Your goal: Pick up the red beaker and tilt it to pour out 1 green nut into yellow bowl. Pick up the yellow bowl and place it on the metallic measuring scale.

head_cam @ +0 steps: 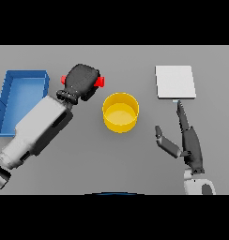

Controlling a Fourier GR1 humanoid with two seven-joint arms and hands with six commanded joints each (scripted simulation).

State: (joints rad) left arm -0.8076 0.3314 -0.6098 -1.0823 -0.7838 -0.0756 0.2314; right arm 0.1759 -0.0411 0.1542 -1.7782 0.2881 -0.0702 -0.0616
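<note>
My left hand sits left of the yellow bowl, curled over the red beaker. Only small red bits of the beaker show at either side of the hand, and no green nut is visible. The bowl stands upright at the table's middle, and its inside looks plain yellow. The metallic measuring scale lies flat at the back right. My right hand rests open near the front right, its fingers straight and pointing toward the scale, thumb spread out to the left.
A blue tray lies at the far left, beside my left forearm.
</note>
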